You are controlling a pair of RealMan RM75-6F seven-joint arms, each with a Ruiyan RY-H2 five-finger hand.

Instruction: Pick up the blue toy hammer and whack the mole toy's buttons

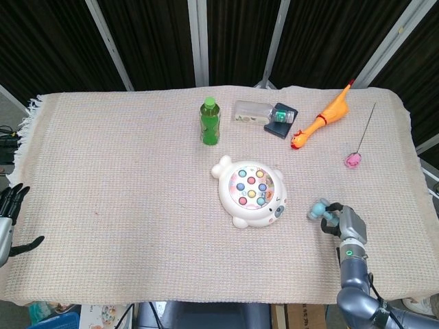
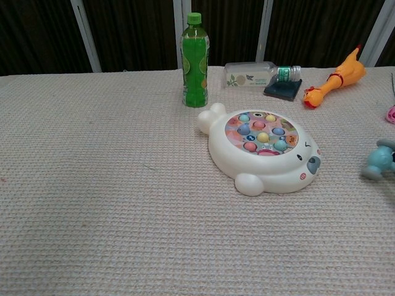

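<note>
The white mole toy (image 1: pixel 251 191) (image 2: pixel 265 151) with coloured buttons lies mid-table. To its right, my right hand (image 1: pixel 347 226) grips the blue toy hammer (image 1: pixel 321 210) (image 2: pixel 378 161), whose head points left toward the mole toy and hovers just above the cloth. In the chest view only the hammer's head shows at the right edge. My left hand (image 1: pixel 9 214) hangs off the table's left edge, fingers spread and holding nothing.
A green bottle (image 1: pixel 210 120) (image 2: pixel 195 60) stands behind the mole toy. A clear bottle (image 1: pixel 251 112) lies by a dark box (image 1: pixel 282 120). A rubber chicken (image 1: pixel 322 118) and a pink-tipped wand (image 1: pixel 354 160) lie at the back right. Beige cloth (image 1: pixel 110 178) covers the table.
</note>
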